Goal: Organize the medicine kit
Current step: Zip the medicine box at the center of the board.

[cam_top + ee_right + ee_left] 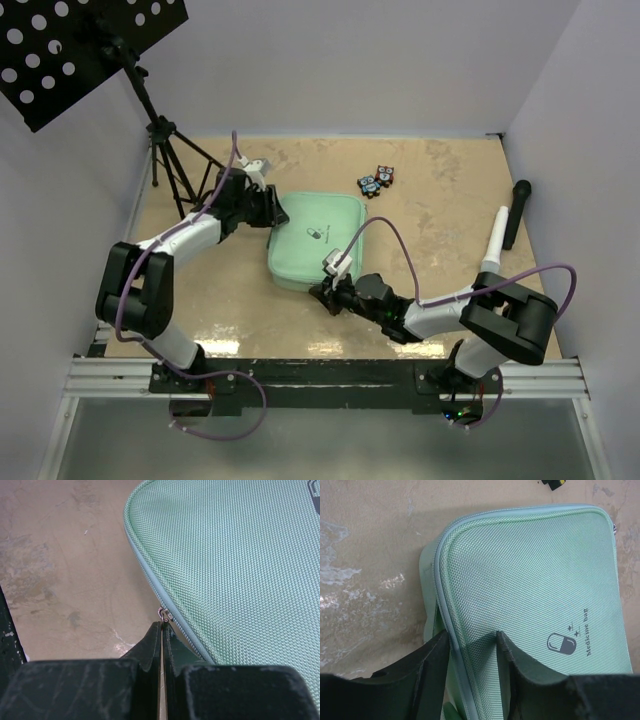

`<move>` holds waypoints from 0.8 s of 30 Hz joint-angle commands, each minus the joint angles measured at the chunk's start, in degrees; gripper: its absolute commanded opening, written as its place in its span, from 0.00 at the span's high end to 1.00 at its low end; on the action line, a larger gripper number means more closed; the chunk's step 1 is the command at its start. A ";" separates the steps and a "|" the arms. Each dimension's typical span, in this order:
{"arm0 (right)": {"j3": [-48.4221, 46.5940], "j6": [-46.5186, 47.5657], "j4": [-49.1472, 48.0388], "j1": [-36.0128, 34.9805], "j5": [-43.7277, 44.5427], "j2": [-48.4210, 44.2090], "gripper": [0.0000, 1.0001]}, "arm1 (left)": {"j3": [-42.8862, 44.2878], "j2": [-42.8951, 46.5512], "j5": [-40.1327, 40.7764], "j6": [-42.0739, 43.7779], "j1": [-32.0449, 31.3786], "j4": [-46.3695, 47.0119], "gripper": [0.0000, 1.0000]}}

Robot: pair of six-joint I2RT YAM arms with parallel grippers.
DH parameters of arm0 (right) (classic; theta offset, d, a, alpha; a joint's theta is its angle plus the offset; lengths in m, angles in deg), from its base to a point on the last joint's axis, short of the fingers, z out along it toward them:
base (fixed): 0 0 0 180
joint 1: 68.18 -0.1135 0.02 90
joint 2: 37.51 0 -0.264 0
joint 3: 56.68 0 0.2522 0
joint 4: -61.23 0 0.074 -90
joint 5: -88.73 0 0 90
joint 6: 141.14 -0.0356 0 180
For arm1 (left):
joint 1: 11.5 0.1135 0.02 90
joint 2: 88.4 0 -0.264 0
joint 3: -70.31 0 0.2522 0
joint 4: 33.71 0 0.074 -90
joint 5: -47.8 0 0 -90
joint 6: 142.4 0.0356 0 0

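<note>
The closed medicine kit point(318, 240) lies mid-surface point(440, 200), seemingly a soft, light fabric case best steadied by its rim, which the left jaws straddle, clamped or not I cannot tell, while the right jaws, pressed together, pinch its zip pull point(161, 613).

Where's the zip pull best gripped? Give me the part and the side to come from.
Pinch the small metal pull itself, where it juts from the seam partway along the kit's front edge. Come in low over the table from outside that edge: the kit lies flat and shut, so the pull sticks out sideways. The right gripper is shut right at it.
</note>
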 commanded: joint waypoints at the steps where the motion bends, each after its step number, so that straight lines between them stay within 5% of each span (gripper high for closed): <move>1: -0.04 1.00 -1.80 -0.53 -1.86 -1.48 1.00 | 0.16 -0.96 -5.54 1.00 0.23 0.54 0.58; 7: 0.13 1.09 -1.62 -0.53 -1.77 -1.75 1.00 | -1.50 -1.31 -7.04 0.38 1.02 1.86 1.00; 15: -1.35 -0.22 -1.97 -0.53 -0.28 -0.61 1.00 | -10.90 3.95 -3.44 -8.57 1.11 11.43 1.00; 24: -5.75 -3.65 -3.38 -1.05 0.78 2.64 1.00 | -24.35 14.58 12.63 -22.72 1.11 16.54 1.00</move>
